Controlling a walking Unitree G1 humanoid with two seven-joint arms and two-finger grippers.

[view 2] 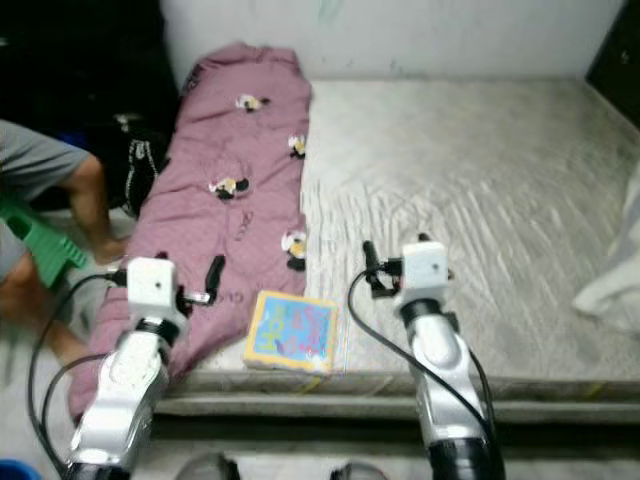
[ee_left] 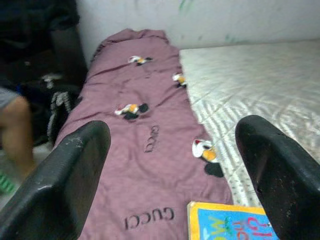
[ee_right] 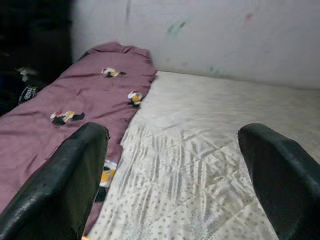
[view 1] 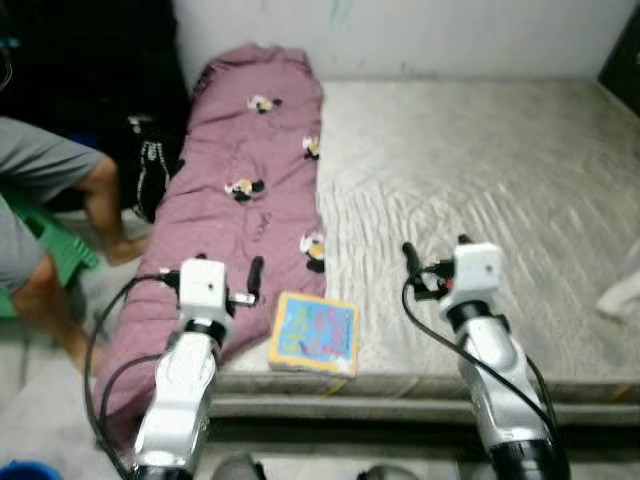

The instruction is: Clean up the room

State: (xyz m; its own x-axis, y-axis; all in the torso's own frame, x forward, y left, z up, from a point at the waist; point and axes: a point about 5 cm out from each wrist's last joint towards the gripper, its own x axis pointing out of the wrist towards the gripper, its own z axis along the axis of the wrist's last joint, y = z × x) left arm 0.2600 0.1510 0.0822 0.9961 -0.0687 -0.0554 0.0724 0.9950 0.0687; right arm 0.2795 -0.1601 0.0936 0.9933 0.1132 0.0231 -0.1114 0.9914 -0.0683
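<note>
A purple blanket [view 1: 250, 170] printed with small cartoon figures lies lengthwise along the left side of a bare grey mattress [view 1: 480, 180]. A colourful flat book [view 1: 313, 333] rests at the mattress's front edge, partly on the blanket's corner. My left gripper [ee_left: 172, 170] is open, high over the blanket's near end, just left of the book. My right gripper [view 1: 435, 248] is open too, over bare mattress to the right of the book. Neither holds anything.
A person [view 1: 40, 200] sits at the far left on a green stool [view 1: 55, 245], legs close to the bed. A black bag [view 1: 150, 170] stands beside the blanket. White cloth [view 1: 625, 290] lies at the mattress's right edge. The bed's front ledge [view 1: 400, 405] is right below my arms.
</note>
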